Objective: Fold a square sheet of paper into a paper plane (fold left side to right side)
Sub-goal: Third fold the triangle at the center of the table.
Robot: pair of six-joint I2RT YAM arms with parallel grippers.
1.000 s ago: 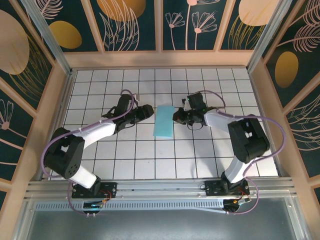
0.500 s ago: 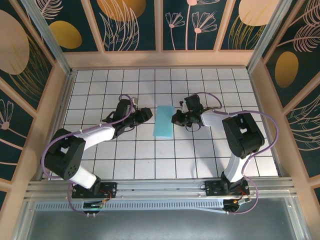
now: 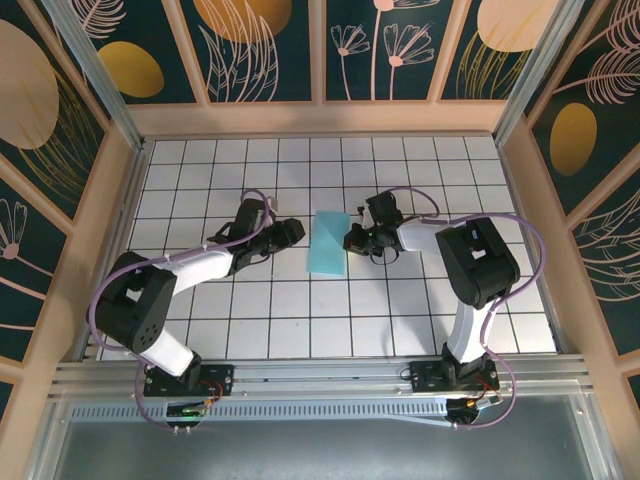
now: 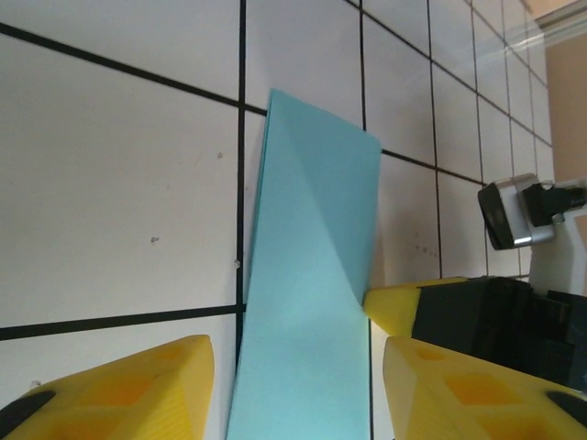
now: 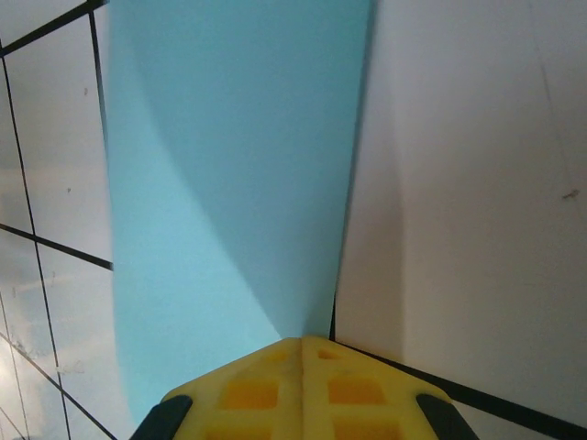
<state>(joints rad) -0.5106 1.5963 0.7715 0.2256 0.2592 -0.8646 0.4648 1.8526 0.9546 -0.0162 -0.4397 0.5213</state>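
Note:
The square sheet of paper (image 3: pixel 328 243) lies at the table's middle, folded into a narrow turquoise strip running front to back. Its upper layer (image 4: pixel 312 275) bows up a little along the right edge. My left gripper (image 3: pixel 292 231) hovers low just left of the strip, open; in the left wrist view (image 4: pixel 295 394) its yellow fingers (image 4: pixel 119 390) straddle the strip's near end. My right gripper (image 3: pixel 351 238) is shut, its joined yellow tip (image 5: pixel 301 341) touching the strip's (image 5: pixel 220 165) right edge. The same tip (image 4: pixel 390 307) shows against the paper in the left wrist view.
The white gridded table (image 3: pixel 300 300) is walled by a wooden frame (image 3: pixel 320 118) at the back and both sides. The right arm's black elbow (image 3: pixel 480 262) rises right of centre. An aluminium rail (image 3: pixel 320 375) runs along the near edge.
My left gripper has come down a little and its jaws have narrowed somewhat. The right arm's elbow has swung left while its shut tip stayed at the paper's edge.

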